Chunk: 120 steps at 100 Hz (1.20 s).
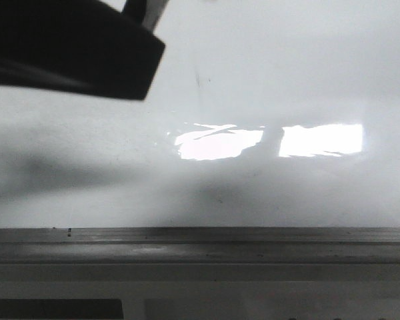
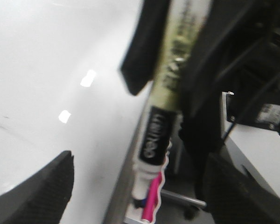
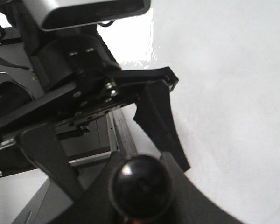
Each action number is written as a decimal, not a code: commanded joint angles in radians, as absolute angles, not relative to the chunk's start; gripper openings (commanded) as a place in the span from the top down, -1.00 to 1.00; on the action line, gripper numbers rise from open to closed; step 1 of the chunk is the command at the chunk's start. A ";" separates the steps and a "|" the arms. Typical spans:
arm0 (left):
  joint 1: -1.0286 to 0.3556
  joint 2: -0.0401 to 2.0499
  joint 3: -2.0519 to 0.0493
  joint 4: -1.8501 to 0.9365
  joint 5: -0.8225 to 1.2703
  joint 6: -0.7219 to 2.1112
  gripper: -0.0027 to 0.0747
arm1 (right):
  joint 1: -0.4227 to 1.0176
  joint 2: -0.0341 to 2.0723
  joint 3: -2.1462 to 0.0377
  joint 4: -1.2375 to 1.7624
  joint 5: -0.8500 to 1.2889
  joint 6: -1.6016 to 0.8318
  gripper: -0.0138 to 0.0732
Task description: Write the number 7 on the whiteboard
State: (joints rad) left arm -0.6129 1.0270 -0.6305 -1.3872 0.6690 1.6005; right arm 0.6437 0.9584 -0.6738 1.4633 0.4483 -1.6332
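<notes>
The whiteboard (image 1: 287, 67) is glossy pale grey-white with two glare patches and a dark metal frame edge (image 1: 200, 237). No number 7 shows on it, only a short faint dark mark (image 1: 200, 80). My right gripper (image 3: 140, 189) is shut on a marker; its round black end (image 3: 140, 184) sits between the jaws. In the left wrist view the marker (image 2: 156, 135) has a black label and a white tip and hangs by the board's edge (image 2: 130, 168). My left gripper (image 2: 139, 161) is open, its fingers (image 3: 158, 121) wide on either side of the marker.
A black gripper part (image 1: 73, 47) covers the board's upper left in the front view. A pink item with a wavy white border (image 2: 151, 200) lies under the marker's tip, off the board. Dark machine parts and cables (image 2: 256, 70) stand beside the board.
</notes>
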 commanded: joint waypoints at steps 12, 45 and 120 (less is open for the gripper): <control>-0.614 0.859 -0.661 -1.454 0.439 1.558 -0.46 | 0.644 0.897 -0.704 1.504 0.377 -1.703 0.77; -0.592 0.544 -0.471 -1.452 0.344 1.406 0.13 | 0.786 0.921 -0.706 1.504 0.101 -2.029 0.77; -0.592 0.484 -0.384 -1.504 0.320 1.406 0.98 | 0.839 1.140 -0.815 1.571 -0.107 -2.077 0.78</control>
